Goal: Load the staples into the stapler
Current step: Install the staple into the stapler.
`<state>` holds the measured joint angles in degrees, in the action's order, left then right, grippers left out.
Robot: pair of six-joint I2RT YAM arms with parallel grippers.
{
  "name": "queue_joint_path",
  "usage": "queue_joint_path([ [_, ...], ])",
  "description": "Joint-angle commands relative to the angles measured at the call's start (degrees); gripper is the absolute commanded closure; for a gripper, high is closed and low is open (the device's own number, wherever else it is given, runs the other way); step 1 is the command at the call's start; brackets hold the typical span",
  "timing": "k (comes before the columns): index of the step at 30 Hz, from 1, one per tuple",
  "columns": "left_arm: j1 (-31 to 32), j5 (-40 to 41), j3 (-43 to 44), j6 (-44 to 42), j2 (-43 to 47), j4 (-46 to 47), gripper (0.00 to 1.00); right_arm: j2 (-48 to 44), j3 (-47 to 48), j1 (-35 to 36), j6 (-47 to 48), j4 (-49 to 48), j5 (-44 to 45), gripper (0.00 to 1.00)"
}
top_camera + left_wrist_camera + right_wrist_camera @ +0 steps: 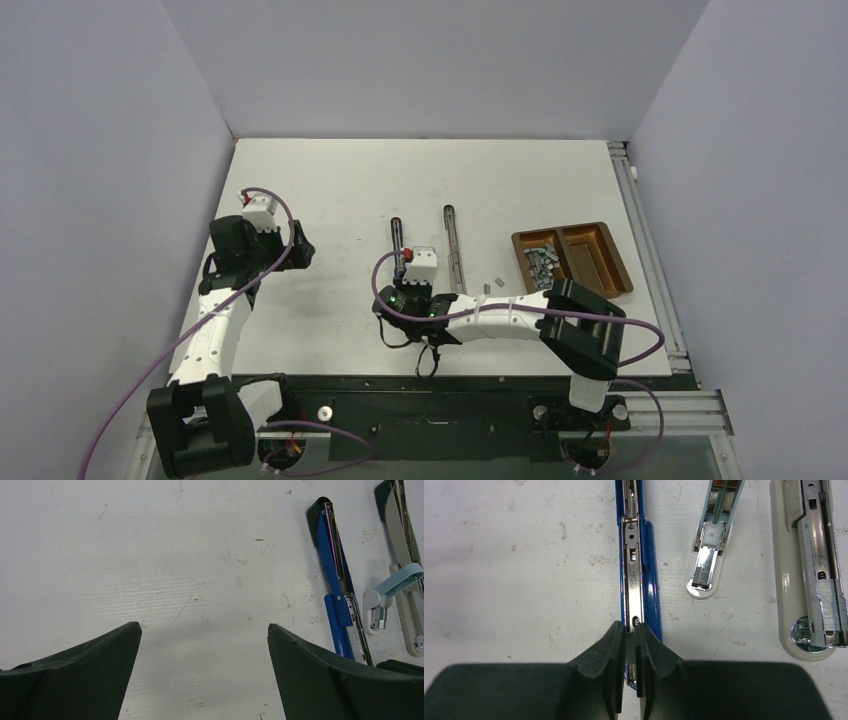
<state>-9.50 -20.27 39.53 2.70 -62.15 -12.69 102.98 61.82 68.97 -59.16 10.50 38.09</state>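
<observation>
White tabletop (330, 190): right gripper (630, 628), low centre of its wrist view, pinches what looks like a staple strip (630, 650) over the open blue stapler (652, 580); more staples (540, 263) lie in the tray (622, 278) at right of the top view. The step calls for aligning the strip with the channel (633, 580), seating it flat, then releasing; left gripper (204, 626) gapes wide and empty.

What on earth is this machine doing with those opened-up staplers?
The right gripper is shut on a small staple strip, holding it right over the open metal channel of the blue stapler, which lies opened flat on the table. The left gripper hangs open over bare table off to the side, holding nothing. More staples sit in one compartment of a brown tray. The beige stapler alongside already shows staples in its channel.
</observation>
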Motion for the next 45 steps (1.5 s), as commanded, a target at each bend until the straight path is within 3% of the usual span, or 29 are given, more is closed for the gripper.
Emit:
queue_joint_path([
  [1, -0.3, -1.3, 1.6, 0.4, 1.0, 1.8, 0.04, 0.7, -0.2, -0.4, -0.5, -1.2, 0.6, 0.91],
  [31, -0.3, -1.3, 1.3, 0.4, 1.1, 1.9, 0.04, 1.3, -0.1, -0.6, -0.4, -1.3, -0.1, 0.91],
  [45, -0.3, -1.4, 1.2, 0.4, 1.2, 1.8, 0.04, -1.4, 0.2, 1.2, 1.8, -2.2, 3.5, 0.91],
])
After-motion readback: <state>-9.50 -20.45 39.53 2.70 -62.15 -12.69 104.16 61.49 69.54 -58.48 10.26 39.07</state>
